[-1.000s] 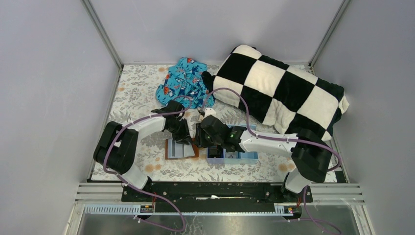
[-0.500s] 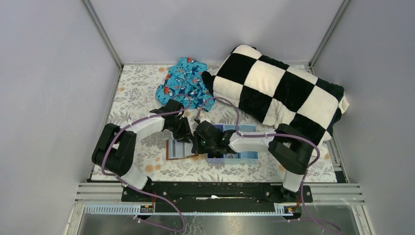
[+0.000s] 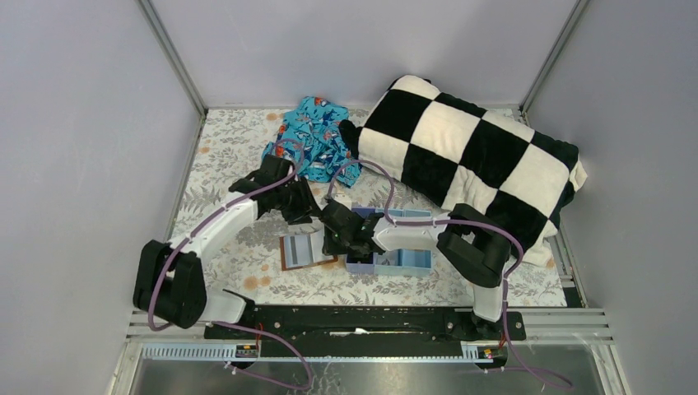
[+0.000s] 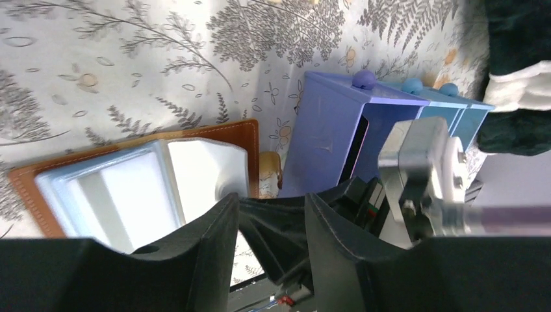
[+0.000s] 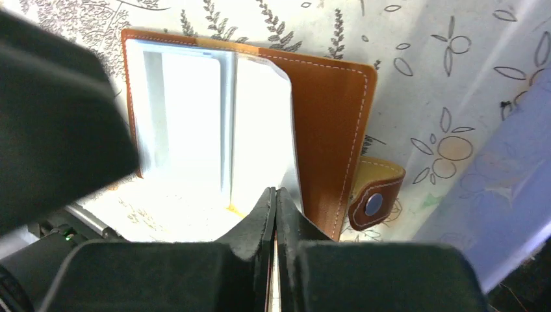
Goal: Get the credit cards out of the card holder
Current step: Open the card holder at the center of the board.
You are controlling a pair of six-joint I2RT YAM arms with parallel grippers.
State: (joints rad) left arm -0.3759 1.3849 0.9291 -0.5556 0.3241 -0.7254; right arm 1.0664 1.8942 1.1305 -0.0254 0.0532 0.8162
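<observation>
Card holder (image 3: 306,251) lies open, pale blue lining up, on the floral table cover (image 3: 230,156), and serves as the reference point. Checkered pillow (image 3: 469,160) sits well beyond it to the far right. Patterned blue cloth (image 3: 311,144) lies beyond it, apart. Three-compartment tray (image 3: 407,265) stands just beside its right edge. A dark flat piece (image 4: 359,148) stands in the tray's purple end compartment nearest the holder and is probably one credit card already out, though this is unconfirmed. Left gripper (image 4: 269,203) hovers above the holder's far side, jaws apart and grasping nothing. Right gripper (image 5: 273,198) is over the holder's near edge, fingers pressed together to a hairline. A thin pale sliver runs between them, but whether it is a card cannot be told. Clasp tab (image 5: 373,192) hangs loose off the holder's right edge. A small orange-yellow edge (image 5: 238,209) shows at the lining just beside the right fingertips. Judged step: extracting the remaining card. The next move calls for a straight pull along the pocket, with the holder kept pinned flat.
</observation>
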